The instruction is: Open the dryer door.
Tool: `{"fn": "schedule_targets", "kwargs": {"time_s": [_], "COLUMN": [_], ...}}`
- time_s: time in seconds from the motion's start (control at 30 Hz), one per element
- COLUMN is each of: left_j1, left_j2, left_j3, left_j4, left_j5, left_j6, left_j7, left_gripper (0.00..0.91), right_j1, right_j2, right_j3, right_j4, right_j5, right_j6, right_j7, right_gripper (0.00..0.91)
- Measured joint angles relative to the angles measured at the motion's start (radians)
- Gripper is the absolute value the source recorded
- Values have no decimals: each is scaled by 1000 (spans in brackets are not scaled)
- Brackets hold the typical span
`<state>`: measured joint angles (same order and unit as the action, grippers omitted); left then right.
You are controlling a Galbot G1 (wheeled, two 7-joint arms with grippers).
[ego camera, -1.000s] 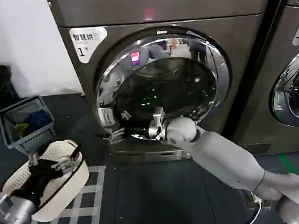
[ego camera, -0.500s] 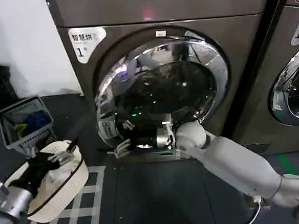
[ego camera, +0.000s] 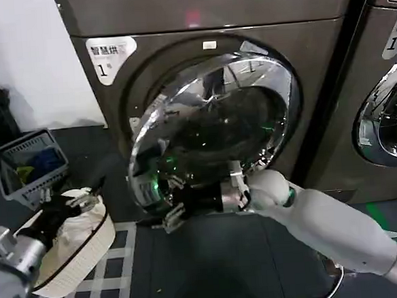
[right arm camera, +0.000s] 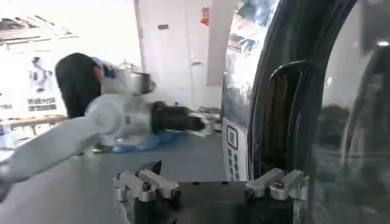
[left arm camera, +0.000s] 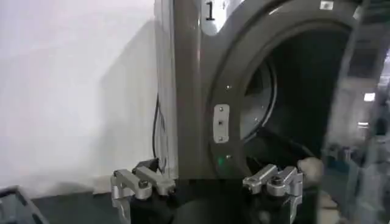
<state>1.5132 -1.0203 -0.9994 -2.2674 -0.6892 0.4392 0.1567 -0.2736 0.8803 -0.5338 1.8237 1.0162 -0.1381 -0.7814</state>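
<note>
Right pincer (ego camera: 174, 215) sits low at the dryer door's (ego camera: 211, 131) free edge, its fingers (right arm camera: 143, 185) spread apart in the right wrist view, hooked by the chrome ring rather than clenched on it; whether they actually touch the rim I cannot tell. That door is hinged on the right and stands partly swung out from the dryer (ego camera: 203, 16), the dark opening showing behind its left side. It looks heavy and stiff, a thick porthole of tinted glass in polished metal, so slippery to pinch; the edge lip near the latch seems the sensible place to pull, and the glass wants no knocks. Left pincer (ego camera: 73, 207) waits well off to the left above a white laundry basket (ego camera: 90, 255), its fingers (left arm camera: 134, 182) spread too. Beside that stands a small grey crate (ego camera: 29, 164). Dark floor with a checked mat (ego camera: 122, 277) lies in front, a white wall (ego camera: 22, 59) to the left, and a 2nd dryer (ego camera: 386, 108) close on the right.
</note>
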Motion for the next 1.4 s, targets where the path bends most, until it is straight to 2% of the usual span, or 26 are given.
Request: {"fn": "schedule_targets", "kwargs": {"time_s": [0.33, 0.73, 1.0, 1.4], "left_j1": [-37, -70, -113, -184], "left_j2": [68, 162, 240, 339], "left_j3": [51, 166, 262, 380], "left_j4": [38, 41, 37, 20], "left_j5": [-9, -6, 0, -13], "left_j6": [-59, -136, -200, -249], "left_j7": [38, 71, 116, 169], "left_gripper": [907, 907, 907, 907], "right_j1": [-10, -50, -85, -150], "right_j2": [-94, -201, -262, -344], "right_j3": [-6, 12, 38, 99], "right_j4": [55, 123, 124, 126], "right_j5": [0, 5, 29, 52], "right_j6": [43, 56, 76, 113], "right_j7": [-119, -209, -294, -453], "right_gripper": [907, 907, 907, 907]}}
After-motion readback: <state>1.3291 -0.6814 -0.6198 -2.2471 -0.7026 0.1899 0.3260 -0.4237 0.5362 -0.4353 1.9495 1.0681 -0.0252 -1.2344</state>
